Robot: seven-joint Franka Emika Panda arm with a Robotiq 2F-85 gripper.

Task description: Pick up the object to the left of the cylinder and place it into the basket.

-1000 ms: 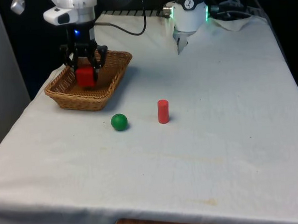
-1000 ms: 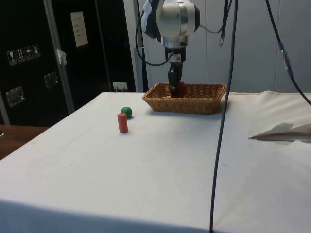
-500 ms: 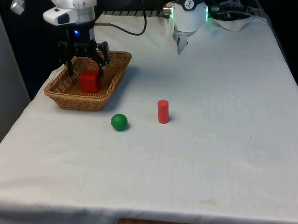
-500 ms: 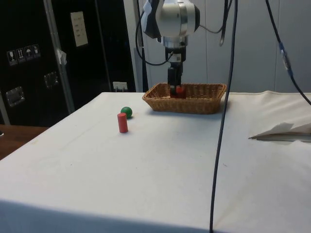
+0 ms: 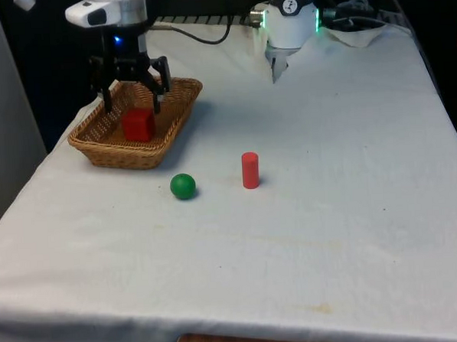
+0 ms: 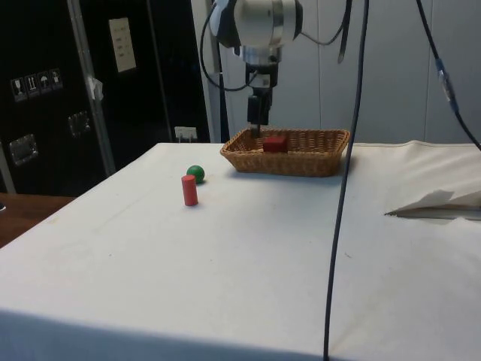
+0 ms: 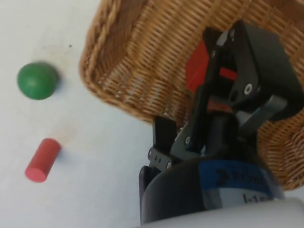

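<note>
Wicker basket [image 5: 96, 139] noted on the white-clothed desk [image 5: 330, 211], taken here as the landmark. Red cube [image 5: 138, 124] found resting on the basket floor, inside the rim, also seen in the side view [image 6: 274, 143] and partly behind the fingers in the wrist view [image 7: 197, 66]. Black gripper [image 5: 131, 88] positioned directly above the basket, over the cube and clear of it; fingers spread wide, nothing held between them. In the side view, gripper [image 6: 257, 124] hanging just above the basket rim [image 6: 285, 162], at the end of the white arm [image 6: 259, 22]. Green ball [image 5: 182, 186] lying on the cloth outside the basket, just off its near corner, not touching the wicker; confirmed in the side view [image 6: 195, 173] and wrist view [image 7: 37, 80]. Red cylinder [image 5: 249, 171] standing upright on the cloth, farther from the basket than the ball, on the ball's side toward the front view's right, with a clear gap between the two; seen also in the side view [image 6: 189, 190] and wrist view [image 7: 42, 160]. Black cable [image 6: 342, 188] hanging in the side view's foreground, across the basket's end.
</note>
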